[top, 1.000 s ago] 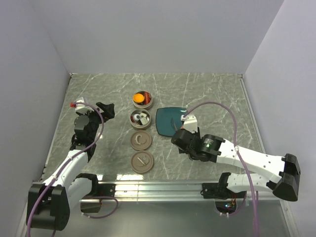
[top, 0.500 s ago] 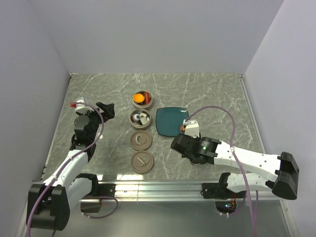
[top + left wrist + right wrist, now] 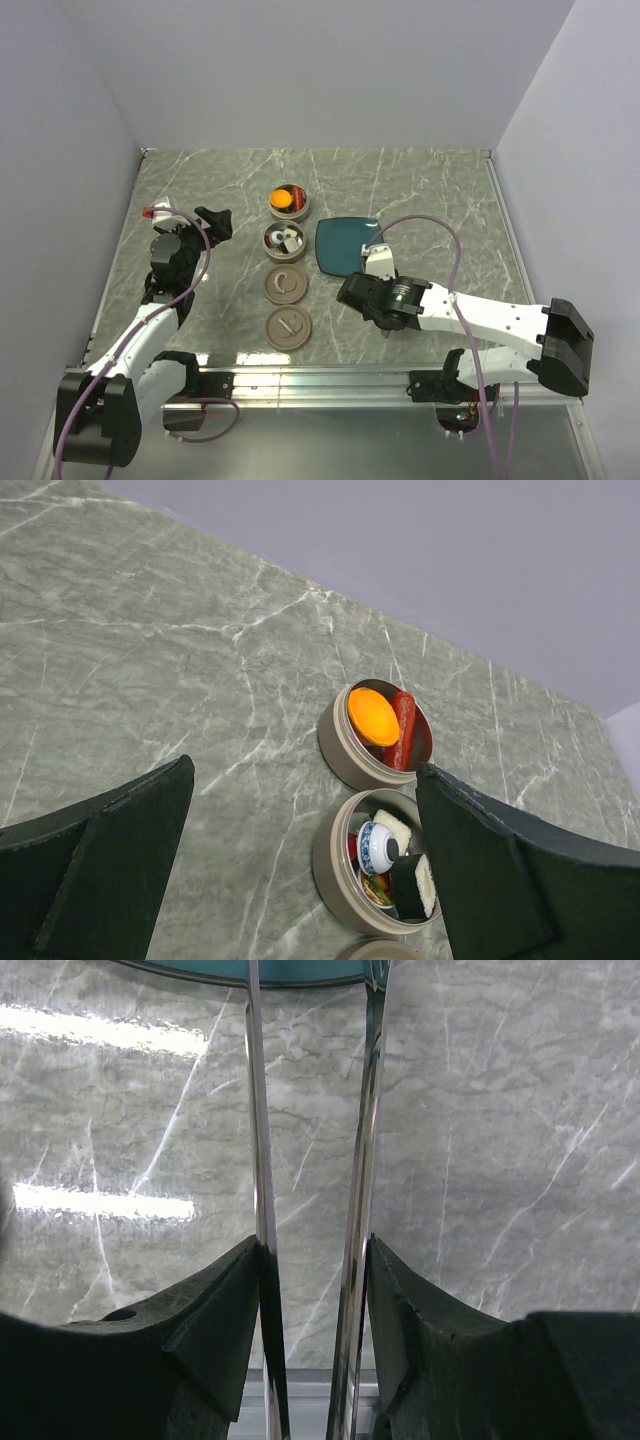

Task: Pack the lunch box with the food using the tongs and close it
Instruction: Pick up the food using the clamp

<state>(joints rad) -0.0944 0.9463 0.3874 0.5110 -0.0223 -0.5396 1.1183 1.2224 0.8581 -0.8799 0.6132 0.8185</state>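
Observation:
The lunch box stands as two open round tiers. The far tier point(image 3: 288, 200) holds an orange disc point(image 3: 373, 715) and a red sausage piece point(image 3: 403, 725). The nearer tier point(image 3: 285, 239) holds white cubes point(image 3: 395, 830) and a small blue-and-white bowl point(image 3: 375, 847). Its two lids point(image 3: 284, 284) point(image 3: 288, 327) lie flat on the table closer to me. My right gripper point(image 3: 313, 1250) point(image 3: 356, 288) is shut on the tongs point(image 3: 262, 1160), whose two metal arms run forward, tips at the teal plate's near edge. My left gripper point(image 3: 305, 770) point(image 3: 215, 222) hangs open left of the tiers.
The square teal plate point(image 3: 345, 245) point(image 3: 300, 972) lies right of the tiers, just beyond my right gripper. Grey walls close in the marble table on three sides. A metal rail point(image 3: 320, 380) runs along the near edge by the arm bases.
My right arm has come down slightly. Its jaws have narrowed onto the tongs. The left arm has not moved.

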